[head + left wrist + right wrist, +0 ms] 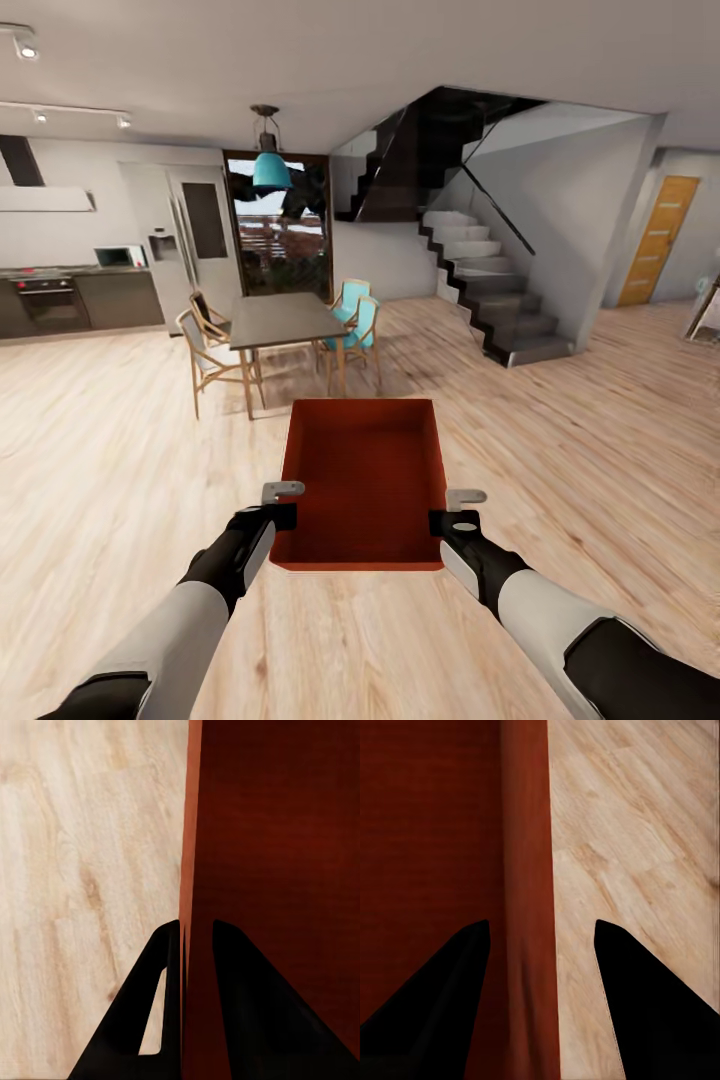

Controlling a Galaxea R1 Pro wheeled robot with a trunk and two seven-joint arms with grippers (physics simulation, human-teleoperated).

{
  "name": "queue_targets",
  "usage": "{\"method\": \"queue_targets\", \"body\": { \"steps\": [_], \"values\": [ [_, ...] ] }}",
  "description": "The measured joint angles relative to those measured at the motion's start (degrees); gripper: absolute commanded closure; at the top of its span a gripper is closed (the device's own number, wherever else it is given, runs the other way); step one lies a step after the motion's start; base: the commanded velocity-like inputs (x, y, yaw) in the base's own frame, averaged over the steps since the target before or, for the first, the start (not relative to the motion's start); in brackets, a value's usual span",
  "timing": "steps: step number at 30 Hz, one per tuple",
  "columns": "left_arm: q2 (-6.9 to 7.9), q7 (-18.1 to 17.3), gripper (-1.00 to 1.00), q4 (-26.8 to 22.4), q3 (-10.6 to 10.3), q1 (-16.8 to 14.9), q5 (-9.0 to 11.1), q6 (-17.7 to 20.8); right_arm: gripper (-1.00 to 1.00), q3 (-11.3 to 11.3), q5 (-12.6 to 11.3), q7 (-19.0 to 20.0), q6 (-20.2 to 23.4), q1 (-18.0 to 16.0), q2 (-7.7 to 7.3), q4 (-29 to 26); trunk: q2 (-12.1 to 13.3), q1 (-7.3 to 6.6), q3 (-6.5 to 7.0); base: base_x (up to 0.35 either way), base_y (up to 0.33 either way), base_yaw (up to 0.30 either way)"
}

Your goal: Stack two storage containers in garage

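Orange-red storage container (362, 480) sits at lower centre of the head view, held above the plank floor (100, 450), open top up, long axis running away toward the dining table (282, 320). Left gripper (270, 512) pinches its left wall; right gripper (452, 515) straddles its right wall, fingers spread. Both arms reach forward.

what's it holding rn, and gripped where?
One storage container, carried above the wood floor. The left gripper pinches its left side wall; the right gripper straddles its right side wall, with a gap showing there.
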Motion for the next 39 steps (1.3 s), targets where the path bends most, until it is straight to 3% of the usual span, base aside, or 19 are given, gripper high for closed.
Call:
{"method": "queue_targets", "body": {
  "steps": [39],
  "values": [
    [0.01, 0.0, 1.00, 0.0, 0.0, 0.0, 0.0, 0.0, 1.00, -0.1, 0.1, 0.0, 0.1, 0.0, 0.00, 0.0, 0.0, 0.00, 0.00, 0.322, 0.000, -0.282]
  ]
}}
